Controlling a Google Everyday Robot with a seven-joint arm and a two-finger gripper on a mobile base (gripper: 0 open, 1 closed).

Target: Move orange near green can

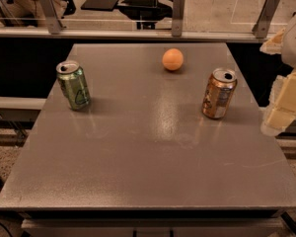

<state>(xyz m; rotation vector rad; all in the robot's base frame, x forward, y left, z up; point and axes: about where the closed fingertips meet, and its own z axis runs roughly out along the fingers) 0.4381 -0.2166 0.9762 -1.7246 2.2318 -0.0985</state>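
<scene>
The orange is a small round fruit lying on the far middle of the grey table. The green can stands upright near the table's left edge, with a silver top and dark line markings. The gripper shows as pale blocky parts at the right edge of the view, beyond the table's right side and well apart from the orange and the green can.
A copper-orange drink can stands upright on the right side of the table, between the gripper and the orange. A glass barrier with metal brackets runs behind the table's far edge.
</scene>
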